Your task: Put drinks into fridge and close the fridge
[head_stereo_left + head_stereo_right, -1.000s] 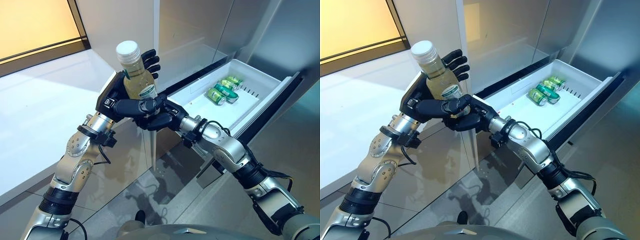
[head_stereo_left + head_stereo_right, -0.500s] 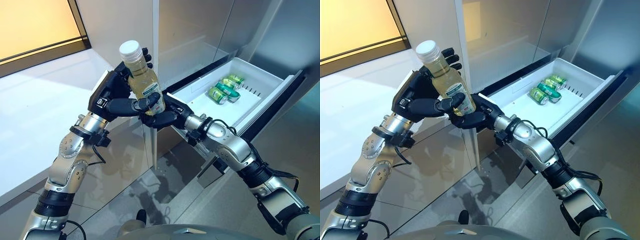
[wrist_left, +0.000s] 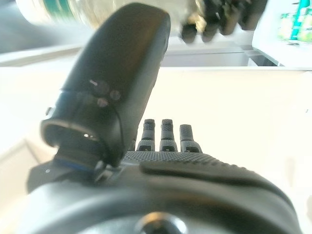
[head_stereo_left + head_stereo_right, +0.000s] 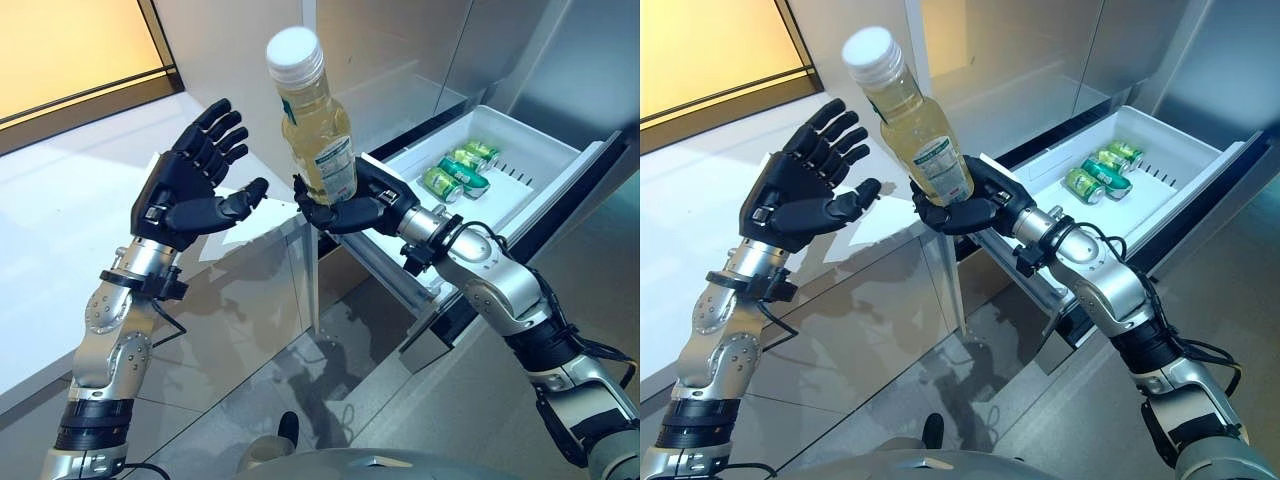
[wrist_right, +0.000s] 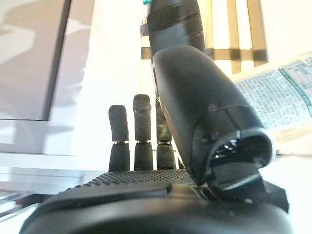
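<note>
A bottle (image 4: 316,140) of pale yellow drink with a white cap stands upright in the air, its base gripped by my right hand (image 4: 352,206). In the right wrist view its label (image 5: 282,97) shows past the thumb. My left hand (image 4: 186,196) is held up to the left of the bottle, apart from it, fingers spread and empty. Behind the right arm the fridge's white drawer (image 4: 495,200) is pulled out, with several green cans (image 4: 455,172) lying at its far end.
A white counter (image 4: 60,200) runs along the left below a yellow-lit window. The fridge's steel front (image 4: 400,50) rises behind the bottle. A glossy grey floor lies below the open drawer.
My left hand has parted from the bottle and swung away to the left, still open. My right hand has kept the bottle and lifted it higher and a little rightward.
</note>
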Tool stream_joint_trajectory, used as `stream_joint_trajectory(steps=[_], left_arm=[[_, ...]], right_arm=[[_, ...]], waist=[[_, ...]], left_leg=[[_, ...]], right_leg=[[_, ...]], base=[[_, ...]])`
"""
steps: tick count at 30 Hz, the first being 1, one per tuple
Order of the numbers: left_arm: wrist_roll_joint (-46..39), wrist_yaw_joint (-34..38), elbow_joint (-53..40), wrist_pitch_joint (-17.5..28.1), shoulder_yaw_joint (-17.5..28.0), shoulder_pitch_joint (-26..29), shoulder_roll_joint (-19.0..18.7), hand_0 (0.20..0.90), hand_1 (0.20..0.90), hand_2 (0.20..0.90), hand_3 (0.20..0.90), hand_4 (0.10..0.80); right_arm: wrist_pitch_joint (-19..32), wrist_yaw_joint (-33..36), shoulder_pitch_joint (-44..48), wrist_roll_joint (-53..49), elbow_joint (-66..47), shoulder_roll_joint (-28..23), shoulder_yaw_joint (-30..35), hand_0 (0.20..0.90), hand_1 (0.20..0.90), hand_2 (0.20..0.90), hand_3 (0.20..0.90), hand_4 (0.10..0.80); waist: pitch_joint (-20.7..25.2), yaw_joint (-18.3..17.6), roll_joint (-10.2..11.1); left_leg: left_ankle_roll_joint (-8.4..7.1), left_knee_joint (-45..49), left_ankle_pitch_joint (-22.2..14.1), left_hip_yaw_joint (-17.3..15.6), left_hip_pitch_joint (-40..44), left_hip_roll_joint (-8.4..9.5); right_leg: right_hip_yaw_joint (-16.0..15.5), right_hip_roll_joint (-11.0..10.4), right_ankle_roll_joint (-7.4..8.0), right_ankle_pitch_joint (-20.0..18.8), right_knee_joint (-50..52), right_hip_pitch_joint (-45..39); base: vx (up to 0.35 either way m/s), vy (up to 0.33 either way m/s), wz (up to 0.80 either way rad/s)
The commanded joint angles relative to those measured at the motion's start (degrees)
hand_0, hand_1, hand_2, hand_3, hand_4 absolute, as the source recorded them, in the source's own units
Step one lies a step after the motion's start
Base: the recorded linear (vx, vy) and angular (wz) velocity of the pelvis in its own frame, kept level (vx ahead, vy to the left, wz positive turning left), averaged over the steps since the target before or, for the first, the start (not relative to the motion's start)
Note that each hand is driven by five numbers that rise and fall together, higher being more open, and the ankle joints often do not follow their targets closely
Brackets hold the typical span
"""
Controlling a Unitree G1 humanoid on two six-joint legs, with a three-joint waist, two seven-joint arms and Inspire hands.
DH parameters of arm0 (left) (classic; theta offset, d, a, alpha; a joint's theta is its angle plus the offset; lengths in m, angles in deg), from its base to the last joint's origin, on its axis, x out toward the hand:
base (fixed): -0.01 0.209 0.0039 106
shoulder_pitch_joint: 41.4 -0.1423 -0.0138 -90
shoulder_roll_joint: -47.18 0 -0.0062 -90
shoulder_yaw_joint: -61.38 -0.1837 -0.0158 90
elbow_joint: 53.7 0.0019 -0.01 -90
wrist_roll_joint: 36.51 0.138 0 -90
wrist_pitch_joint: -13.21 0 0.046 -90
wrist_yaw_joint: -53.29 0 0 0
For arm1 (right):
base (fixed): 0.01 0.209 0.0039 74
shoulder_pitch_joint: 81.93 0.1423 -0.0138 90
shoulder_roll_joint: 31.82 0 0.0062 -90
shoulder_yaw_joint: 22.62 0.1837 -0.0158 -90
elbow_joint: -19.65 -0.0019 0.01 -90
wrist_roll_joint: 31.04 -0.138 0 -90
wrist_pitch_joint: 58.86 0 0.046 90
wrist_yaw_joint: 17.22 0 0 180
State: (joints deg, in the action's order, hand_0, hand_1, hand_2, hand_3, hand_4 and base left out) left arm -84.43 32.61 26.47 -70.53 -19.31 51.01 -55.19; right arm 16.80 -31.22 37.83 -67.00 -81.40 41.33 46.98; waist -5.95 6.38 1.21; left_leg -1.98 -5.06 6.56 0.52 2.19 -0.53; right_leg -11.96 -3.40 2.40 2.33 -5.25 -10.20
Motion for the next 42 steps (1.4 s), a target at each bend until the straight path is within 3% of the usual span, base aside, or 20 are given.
stream_joint_trajectory(steps=[1, 3, 4, 8, 9, 16, 22, 31, 35, 39, 42], left_arm=[[-15.5, -11.9, -0.7, -0.5, 1.5, -0.1, 0.5, 0.900, 0.900, 0.900, 0.900, 0.800], [-18.9, -15.0, -0.4, -2.3, 1.4, -0.8, 1.4, 0.900, 0.900, 0.900, 0.900, 0.800], [-24.6, -19.2, 0.2, -7.2, 1.2, -1.6, 3.7, 0.900, 0.900, 0.900, 0.900, 0.800], [-30.3, -27.5, 2.0, -14.4, -0.1, -3.9, 7.1, 0.900, 0.900, 0.900, 0.900, 0.800], [-32.3, -30.6, 2.9, -18.1, -1.0, -5.3, 8.5, 0.900, 0.900, 0.900, 0.900, 0.800], [-29.9, -32.8, 9.8, -22.9, -3.5, -9.9, 11.4, 0.900, 0.900, 0.900, 0.900, 0.800], [-21.3, -36.0, 26.2, -24.2, -4.5, -15.9, 12.4, 0.900, 0.900, 0.900, 0.900, 0.800], [-15.9, -30.7, 40.5, -23.4, -6.7, -17.0, 13.4, 0.900, 0.900, 0.900, 0.900, 0.800], [-13.7, -25.4, 47.0, -20.4, -9.6, -16.7, 14.2, 0.900, 0.900, 0.900, 0.900, 0.800], [-12.3, -17.9, 54.0, -15.4, -10.0, -15.1, 15.0, 0.900, 0.900, 0.900, 0.900, 0.800], [-5.4, -12.8, 61.4, -8.2, -9.8, -13.5, 15.6, 0.900, 0.900, 0.900, 0.900, 0.800]], right_arm=[[10.3, -1.8, 4.2, -4.0, -9.3, 3.7, 8.1, 0.300, 0.300, 0.300, 0.200, 0.100], [10.1, -2.2, 3.7, -4.1, -9.8, 3.5, 8.6, 0.300, 0.300, 0.300, 0.200, 0.100], [9.6, -2.3, 3.5, -4.6, -10.6, 3.2, 9.0, 0.300, 0.300, 0.300, 0.200, 0.100], [8.7, -2.3, 3.2, -4.8, -11.6, 2.7, 9.7, 0.300, 0.300, 0.300, 0.200, 0.100], [8.6, -2.4, 3.2, -4.9, -11.7, 2.4, 9.9, 0.300, 0.300, 0.300, 0.200, 0.100], [7.8, -1.9, 3.8, -6.2, -11.6, 0.3, 10.1, 0.300, 0.300, 0.300, 0.200, 0.100], [8.2, -5.9, 1.4, -10.4, -11.5, -3.3, 12.6, 0.300, 0.300, 0.300, 0.200, 0.100], [4.1, -7.9, -1.8, -15.2, -13.9, -3.5, 13.7, 0.300, 0.300, 0.300, 0.200, 0.100], [2.1, -8.6, -4.7, -17.2, -15.8, -3.5, 15.1, 0.300, 0.300, 0.300, 0.200, 0.100], [2.0, -8.9, -6.1, -17.9, -16.6, -3.9, 16.3, 0.300, 0.300, 0.300, 0.200, 0.100], [2.3, -8.5, -7.3, -18.3, -16.8, -5.1, 18.1, 0.300, 0.300, 0.300, 0.200, 0.100]], waist=[[7.8, -0.7, 1.1], [7.9, -0.8, 1.1], [7.9, -1.0, 1.1], [7.8, -1.2, 1.1], [7.6, -1.3, 1.1], [7.1, -1.1, 1.2], [6.2, -1.4, 1.2], [5.6, -3.0, 1.8], [5.3, -4.3, 2.3], [5.2, -5.6, 3.0], [5.3, -6.7, 3.7]], left_leg=[[2.55, 0.1, -8.5, 0.5, 3.5, 3.19], [2.47, 0.1, -8.6, 0.3, 3.5, 3.11], [2.47, 0.1, -8.7, 0.1, 3.5, 3.10], [2.49, 0.1, -8.9, -0.2, 3.6, 3.06], [2.55, 0.1, -9.0, -0.3, 3.5, 3.09], [2.73, 0.1, -9.1, -0.3, 3.4, 3.27], [2.92, 0.1, -9.4, -0.6, 3.4, 3.42], [3.03, 0.1, -9.2, -1.9, 3.0, 3.32], [3.17, 0.1, -9.3, -2.8, 3.0, 3.24], [3.19, 0.1, -9.4, -4.0, 3.1, 3.03], [3.18, 0.1, -9.6, -5.0, 3.3, 2.78]], right_leg=[[2.2, 1.0, 1.18, -2.9, 0.3, 3.6], [2.2, 1.0, 1.19, -2.9, 0.3, 3.7], [2.4, 1.0, 1.24, -3.0, 0.3, 3.8], [2.8, 1.0, 1.28, -3.1, 0.3, 4.0], [3.0, 1.0, 1.27, -3.1, 0.3, 4.1], [3.3, 0.9, 1.25, -3.2, 0.3, 4.3], [3.5, 1.0, 1.46, -2.9, 0.3, 4.2], [4.3, 1.2, 1.80, -3.3, 0.5, 5.0], [5.2, 1.4, 2.15, -3.6, 0.6, 5.6], [6.1, 1.5, 2.49, -3.8, 0.9, 6.0], [6.6, 1.6, 2.72, -4.0, 1.0, 6.3]], base=[[0.000, 0.000, 0.00], [0.000, 0.000, 0.00], [0.000, 0.000, 0.00], [0.000, 0.000, 0.00], [0.000, 0.000, 0.00], [-0.005, 0.009, -0.01], [-0.002, 0.035, -0.03], [-0.005, 0.011, -0.03], [-0.015, 0.011, -0.04], [-0.006, 0.004, -0.15], [0.007, -0.012, -0.11]])
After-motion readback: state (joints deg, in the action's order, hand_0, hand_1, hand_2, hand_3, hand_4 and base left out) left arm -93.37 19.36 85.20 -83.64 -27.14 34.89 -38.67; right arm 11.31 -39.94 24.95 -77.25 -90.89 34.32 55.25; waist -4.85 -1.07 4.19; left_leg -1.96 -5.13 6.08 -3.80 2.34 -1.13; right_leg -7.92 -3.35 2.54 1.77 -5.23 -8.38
